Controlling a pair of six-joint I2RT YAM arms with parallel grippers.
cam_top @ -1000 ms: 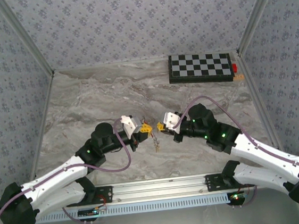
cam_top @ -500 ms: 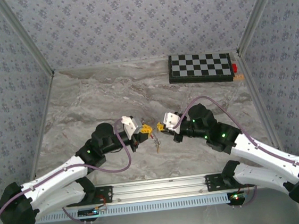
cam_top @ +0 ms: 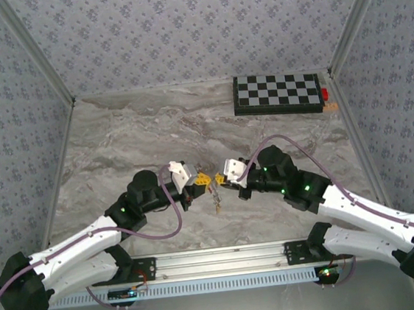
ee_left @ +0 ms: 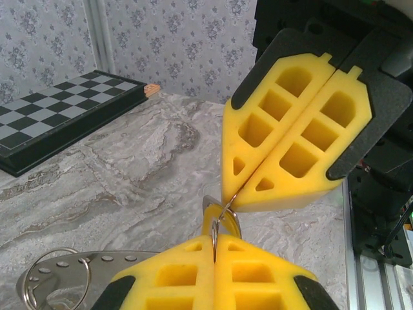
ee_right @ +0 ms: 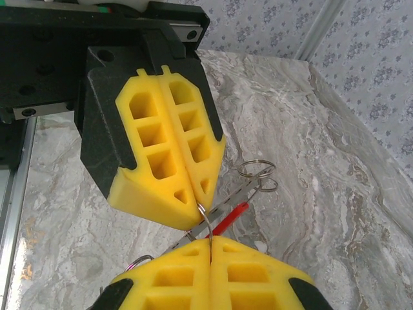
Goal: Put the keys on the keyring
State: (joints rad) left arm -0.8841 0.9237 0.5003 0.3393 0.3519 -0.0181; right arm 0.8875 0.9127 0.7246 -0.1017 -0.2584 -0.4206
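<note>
Two grippers: we see the left gripper (cam_top: 204, 178) and the right gripper (cam_top: 219, 177) meeting tip to tip over the marble table (cam_top: 131, 133), towards its near edge.
Left gripper: its yellow fingers are pressed together, pinching a thin wire loop at their tips.
Right gripper: its fingers are pressed together too, nipping the same loop from the opposite side.
Keyring: the keyring (ee_right: 204, 218) is that grey loop, held off the table between both sets of tips; a red stretch (ee_right: 230, 217) runs just behind it.
Keys: we cannot pick them out for sure; small dark bits (cam_top: 215, 195) sit just below the meeting point.
Small rings: two small metal rings (ee_right: 258, 174) lie beyond the red stretch.
Chessboard: the chessboard (cam_top: 277, 93) sits at the far right, well apart.
</note>
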